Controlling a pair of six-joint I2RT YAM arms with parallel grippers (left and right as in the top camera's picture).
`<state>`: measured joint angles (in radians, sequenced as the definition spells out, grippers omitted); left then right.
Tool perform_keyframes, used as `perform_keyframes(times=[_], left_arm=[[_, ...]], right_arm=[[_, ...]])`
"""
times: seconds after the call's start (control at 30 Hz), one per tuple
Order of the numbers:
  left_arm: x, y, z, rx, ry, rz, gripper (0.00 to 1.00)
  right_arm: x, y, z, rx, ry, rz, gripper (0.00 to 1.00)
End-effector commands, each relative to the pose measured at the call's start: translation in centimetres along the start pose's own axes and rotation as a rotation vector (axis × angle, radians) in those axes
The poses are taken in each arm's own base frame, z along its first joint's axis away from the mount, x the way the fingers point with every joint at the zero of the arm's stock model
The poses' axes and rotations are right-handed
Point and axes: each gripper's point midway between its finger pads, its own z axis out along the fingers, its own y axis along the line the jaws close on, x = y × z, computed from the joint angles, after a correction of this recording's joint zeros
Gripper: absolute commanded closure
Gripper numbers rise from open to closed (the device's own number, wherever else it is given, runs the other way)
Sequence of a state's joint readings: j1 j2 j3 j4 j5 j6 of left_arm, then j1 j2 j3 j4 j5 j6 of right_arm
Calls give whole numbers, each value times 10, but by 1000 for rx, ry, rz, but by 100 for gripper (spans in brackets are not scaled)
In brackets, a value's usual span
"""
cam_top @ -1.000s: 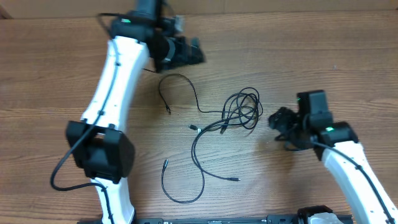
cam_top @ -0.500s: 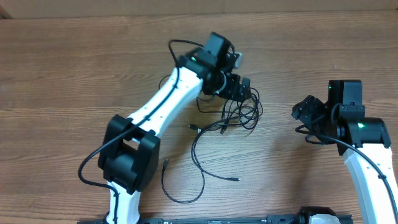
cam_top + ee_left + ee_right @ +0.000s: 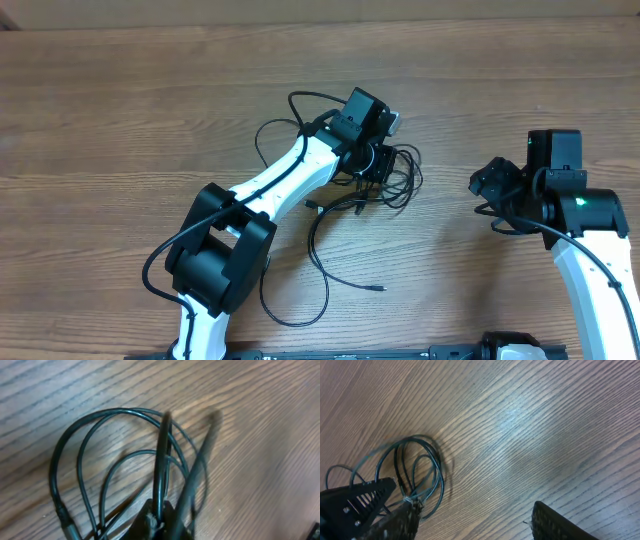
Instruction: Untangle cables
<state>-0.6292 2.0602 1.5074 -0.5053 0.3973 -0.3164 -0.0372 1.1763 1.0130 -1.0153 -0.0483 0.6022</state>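
Observation:
The cables lie mid-table as a tangled bunch, with one strand trailing down into a loop that ends in a small plug. Another strand arcs to the back left. My left gripper sits on the bunch's left side. In the left wrist view its jaws are shut on one strand, and loops fan out ahead. My right gripper stands to the right of the bunch, apart from it. It is open, with bare wood between its fingers.
The wooden table stretches to the left and back. The left arm's white link crosses diagonally above the cables' left part. The right arm's base link fills the lower right.
My left arm swung from the back left onto the cable bunch, and its jaws closed on a strand. My right gripper shifted right early on and has since held still.

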Motion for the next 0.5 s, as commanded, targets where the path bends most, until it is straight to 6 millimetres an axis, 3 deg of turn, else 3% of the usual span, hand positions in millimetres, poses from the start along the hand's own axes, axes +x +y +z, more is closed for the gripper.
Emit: perform_keyframes(times=[0.0, 0.07, 0.13, 0.17, 0.23, 0.27, 0.33, 0.47], left_arm=[[-4, -13, -7, 56, -3, 4, 96], [-22, -13, -26, 70, -40, -5, 96], [-51, -17, -61, 113, -103, -12, 96], [-71, -22, -90, 147, -154, -9, 96], [-126, -47, -199, 271, -341, 48, 96], [-136, -56, -232, 309, -397, 79, 96], [-148, -79, -296, 396, -499, 159, 96], [-146, -116, -377, 550, -587, 269, 96]], right_arm=[[-5, 2, -5, -9, -18, -3, 31], [-4, 1, -5, -6, -13, -3, 30], [-3, 1, -5, -3, -11, -3, 30], [-3, 1, -5, -3, -10, -3, 30], [-3, 3, -5, -12, -10, -4, 29], [-2, 8, -6, -41, -1, -17, 28], [4, 37, -9, -196, 39, -135, 27], [16, 104, -38, -601, 84, -344, 27]])
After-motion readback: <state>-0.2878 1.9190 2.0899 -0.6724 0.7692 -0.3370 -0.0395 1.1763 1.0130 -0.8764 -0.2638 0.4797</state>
